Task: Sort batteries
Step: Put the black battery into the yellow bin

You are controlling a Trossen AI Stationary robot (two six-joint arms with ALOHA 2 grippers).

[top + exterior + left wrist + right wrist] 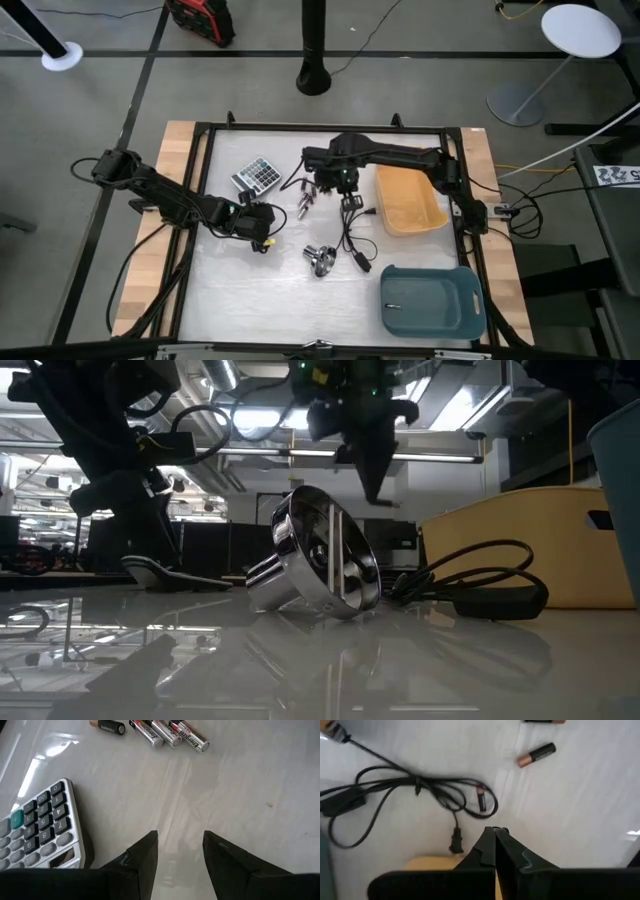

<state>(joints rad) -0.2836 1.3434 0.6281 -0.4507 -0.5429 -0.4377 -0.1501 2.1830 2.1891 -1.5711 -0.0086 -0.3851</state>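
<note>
The left gripper (180, 855) hovers low over the white table (250, 795) with its two dark fingers (145, 857) spread and nothing between them. Just beside one finger lies the calculator (42, 832), its grey keys facing up. Farther ahead of the fingertips, well apart from them, three silvery batteries (170, 732) lie side by side, touching or nearly so, with a darker copper-ended battery (107, 726) just next to them.

The right gripper (495, 847) is over the middle of the table, its fingers pressed together with nothing visible between them. Close in front of the fingertips a small dark battery (481, 800) lies inside a loop of the black cable (395, 785), which trails away to one side. Farther out, another dark battery with a copper end (536, 755) lies alone on the bare table, and beyond it the tip of one more shows at the picture's edge.

From above, the right gripper (345, 180) hangs near the cluster of batteries (305, 200), between the calculator (256, 175) and the tan tray (410, 200). Beyond the cable (352, 235) sits a shiny metal knob (320, 260), tilted on its side, and farther off the blue bin (430, 300) holds one small battery (392, 305).
</note>
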